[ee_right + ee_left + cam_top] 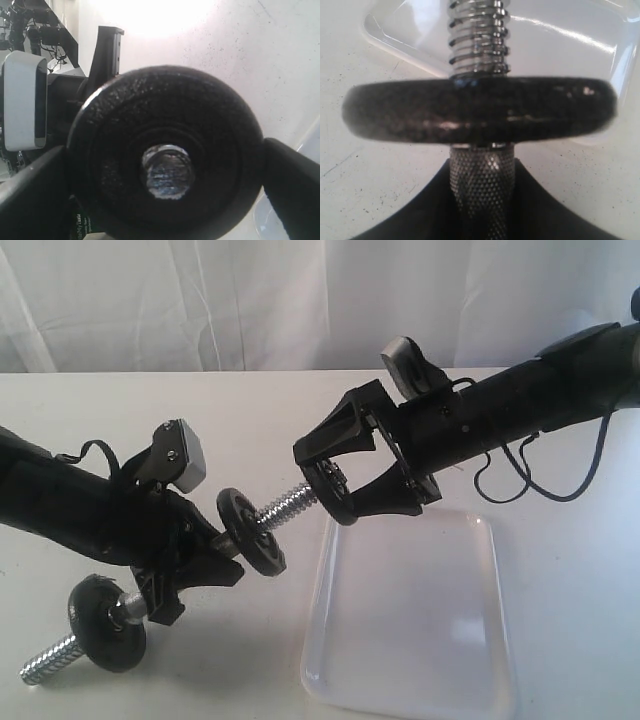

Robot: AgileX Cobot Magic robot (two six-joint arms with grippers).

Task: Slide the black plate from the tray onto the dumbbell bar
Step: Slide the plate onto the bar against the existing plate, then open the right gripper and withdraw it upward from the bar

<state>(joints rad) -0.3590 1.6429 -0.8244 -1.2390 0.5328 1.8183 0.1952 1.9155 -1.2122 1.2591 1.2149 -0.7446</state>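
Black arms (80,505), looping cables (597,458), seemingly grey-white cameras (186,458)

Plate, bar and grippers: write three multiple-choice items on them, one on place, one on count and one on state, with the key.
1. Where is the plate? A in the tray; B on the bar; C on the table.
2. How many black discs are on the bar in the exterior view? A one; B two; C three.
3. The right gripper is: A open; B shut on the plate; C shut on the bar.
Key: B, the bar's threaded end passes through its hole. C, one sits on each side of the left gripper and one at the right gripper. B, its jaws hold the plate by its rim.
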